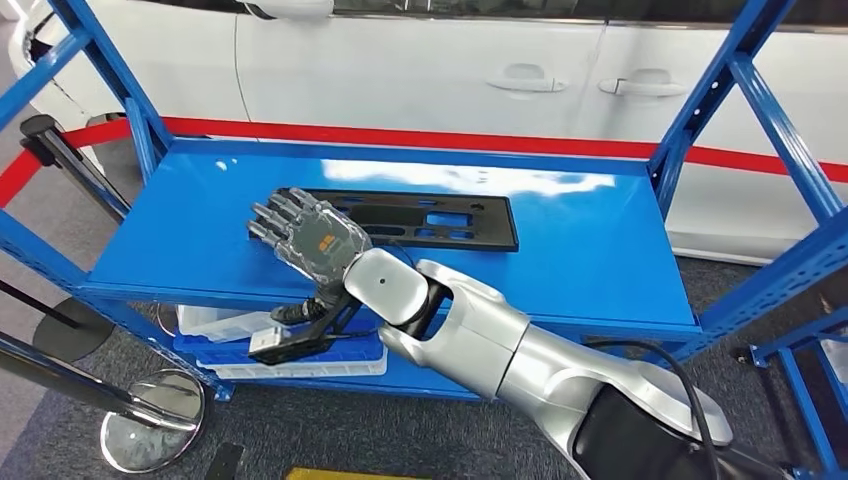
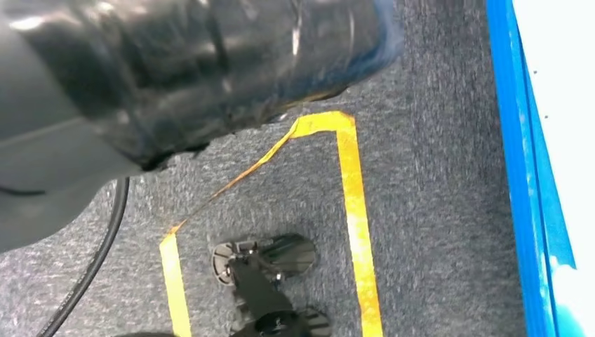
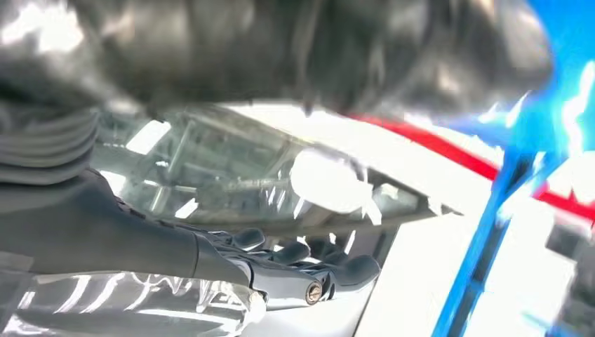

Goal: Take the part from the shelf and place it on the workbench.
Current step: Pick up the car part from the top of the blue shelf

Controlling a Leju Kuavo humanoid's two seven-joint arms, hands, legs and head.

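Note:
A flat black part point(image 1: 432, 218) with several cut-outs lies on the blue shelf top point(image 1: 580, 250). My right hand point(image 1: 305, 232) reaches in from the lower right and hovers over the part's left end, hiding it. Its back faces up and its fingers are stretched out and apart, holding nothing. In the right wrist view the same fingers point(image 3: 302, 263) point toward the white car, and a dark blur lies close to the lens. My left hand point(image 2: 161, 70) is a dark, blurred mass over the grey carpet, and how its fingers lie cannot be made out.
Blue shelf posts point(image 1: 705, 95) rise at both sides. White and blue bins point(image 1: 250, 345) sit on the lower shelf. A white car point(image 1: 420, 70) with a red belt barrier stands behind. Stanchion bases point(image 1: 150, 415) stand on the floor at left. Yellow tape point(image 2: 354, 210) marks the carpet.

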